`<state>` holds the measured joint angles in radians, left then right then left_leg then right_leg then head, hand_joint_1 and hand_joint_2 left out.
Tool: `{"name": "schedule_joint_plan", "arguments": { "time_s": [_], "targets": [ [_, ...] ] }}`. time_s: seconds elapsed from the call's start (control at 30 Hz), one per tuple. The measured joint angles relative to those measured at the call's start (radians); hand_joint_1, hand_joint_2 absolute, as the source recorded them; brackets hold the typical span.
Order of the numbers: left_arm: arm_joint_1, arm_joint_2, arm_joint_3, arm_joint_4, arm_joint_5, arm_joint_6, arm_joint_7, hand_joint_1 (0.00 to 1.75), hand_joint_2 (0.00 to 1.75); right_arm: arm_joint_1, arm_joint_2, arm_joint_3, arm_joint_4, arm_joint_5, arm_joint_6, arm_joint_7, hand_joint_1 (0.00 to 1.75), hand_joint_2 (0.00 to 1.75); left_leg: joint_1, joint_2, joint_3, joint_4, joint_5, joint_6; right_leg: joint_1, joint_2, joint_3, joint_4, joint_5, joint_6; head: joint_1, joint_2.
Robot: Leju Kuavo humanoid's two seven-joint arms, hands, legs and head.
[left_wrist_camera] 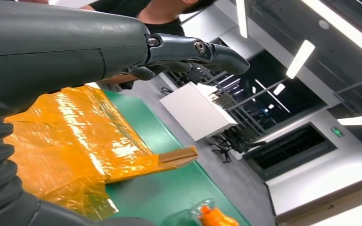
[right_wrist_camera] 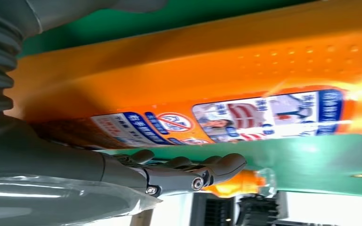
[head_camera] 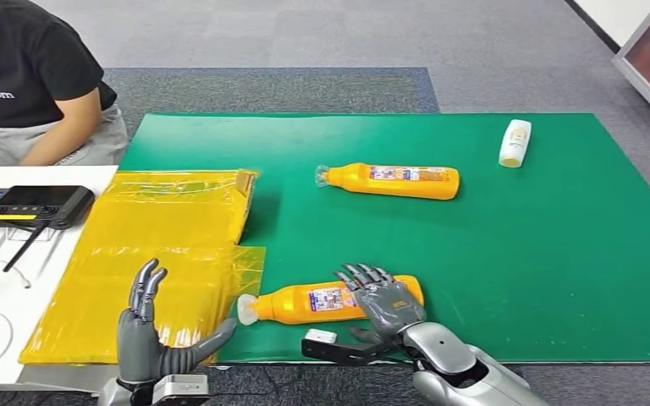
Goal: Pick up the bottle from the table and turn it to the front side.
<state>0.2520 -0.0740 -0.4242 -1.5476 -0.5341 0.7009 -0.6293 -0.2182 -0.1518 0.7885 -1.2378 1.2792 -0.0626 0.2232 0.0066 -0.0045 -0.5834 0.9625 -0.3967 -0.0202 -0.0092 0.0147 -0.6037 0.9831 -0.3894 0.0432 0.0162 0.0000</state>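
- Near orange bottle point(head_camera: 330, 300) lying flat on green mat point(head_camera: 559, 279), close to front edge; not lifted, not turned.
- Right hand point(head_camera: 381, 296) draped over bottle's base end, fingers spread, no grip closed.
- Left hand point(head_camera: 148, 334) raised, fingers apart, holding nothing.
- Remaining: grasp, lift, rotate.

Green table mat point(head_camera: 559, 279) carries two orange bottles: one point(head_camera: 305, 303) lying under the right hand point(head_camera: 385, 303), another point(head_camera: 393, 181) beyond it; white bottle point(head_camera: 515, 143) farther right; yellow film sheet point(head_camera: 161, 245) ahead of left hand point(head_camera: 148, 334).
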Motion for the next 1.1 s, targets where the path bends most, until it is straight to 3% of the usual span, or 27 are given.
{"name": "schedule_joint_plan", "arguments": {
  "time_s": [0.4, 0.8, 0.93, 1.1],
  "targets": [
    [0.0, -0.006, 0.005, -0.012, 0.003, 0.0, -0.002, 0.0, 1.75, 0.028, 0.011, -0.069, 0.002, 0.013, 0.027, -0.027, 0.0, 1.75, 0.0, 0.0, 0.001, 0.0, 0.0, 0.0, 0.0, 0.0, 0.001, -0.001, 0.0, 0.001, 0.0, 0.0],
    [-0.021, -0.014, 0.003, -0.011, 0.026, 0.0, -0.016, 0.0, 1.75, -0.029, 0.045, -0.115, 0.122, 0.028, 0.01, -0.029, 0.04, 1.75, 0.0, 0.0, 0.009, 0.0, -0.001, 0.001, 0.0, 0.0, 0.008, -0.003, -0.001, -0.001, 0.0, 0.0],
    [-0.032, -0.014, -0.003, -0.007, 0.035, 0.0, -0.016, 0.0, 1.75, -0.065, 0.06, -0.13, 0.207, 0.048, -0.012, -0.038, 1.75, 1.75, 0.0, 0.0, 0.016, 0.0, -0.007, 0.002, 0.0, 0.0, 0.011, -0.004, -0.006, 0.0, 0.0, 0.0],
    [-0.042, -0.009, -0.013, -0.005, 0.04, 0.0, -0.016, 0.0, 1.75, -0.111, 0.071, -0.146, 0.313, 0.063, -0.038, -0.078, 1.75, 1.75, 0.0, 0.0, 0.022, 0.0, -0.008, 0.003, 0.0, 0.0, 0.017, -0.006, -0.005, 0.001, 0.0, 0.0]
  ]
}}
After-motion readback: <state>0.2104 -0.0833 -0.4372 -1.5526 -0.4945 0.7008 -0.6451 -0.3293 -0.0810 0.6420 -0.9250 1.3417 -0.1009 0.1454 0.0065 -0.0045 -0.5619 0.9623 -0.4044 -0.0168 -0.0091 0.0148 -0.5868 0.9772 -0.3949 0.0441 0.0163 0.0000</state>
